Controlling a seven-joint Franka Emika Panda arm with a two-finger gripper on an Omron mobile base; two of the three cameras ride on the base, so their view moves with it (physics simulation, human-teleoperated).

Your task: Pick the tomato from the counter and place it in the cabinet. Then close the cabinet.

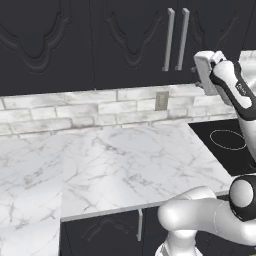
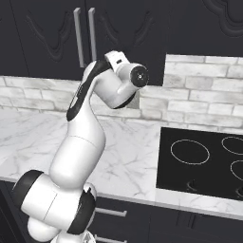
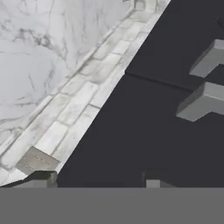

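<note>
The arm (image 2: pixel 80 137) was seen nearest, rising in front of the counter (image 1: pixel 125 165) and bent upward toward the cabinet (image 1: pixel 135 45). A base cabinet (image 1: pixel 100 232) with a short silver handle (image 1: pixel 140 224) was set under the counter's front edge, well below the cabinet. The counter was spread out below the cabinet as a broad slab of white marble, and the stretch of it that could be seen was bare. A black cooktop (image 2: pixel 204 161) with ring marks was set into the counter, below the cabinet and off to its right. A pale brick backsplash (image 1: pixel 75 117) was run between the counter and the cabinet's lower edge, and a grey wall outlet (image 1: pixel 161 100) was fixed to it just under the cabinet's left door. The gripper (image 3: pixel 97 179) was held high, close in front of the cabinet near its lower edge, and was pointed at the dark doors; its fingertips (image 3: pixel 42 177) were spread wide apart and nothing was held between them. Both cabinet doors were shut, and the two long bar handles (image 1: pixel 177 39) were set side by side at the middle seam. Where the tomato lay could not be told.
</note>
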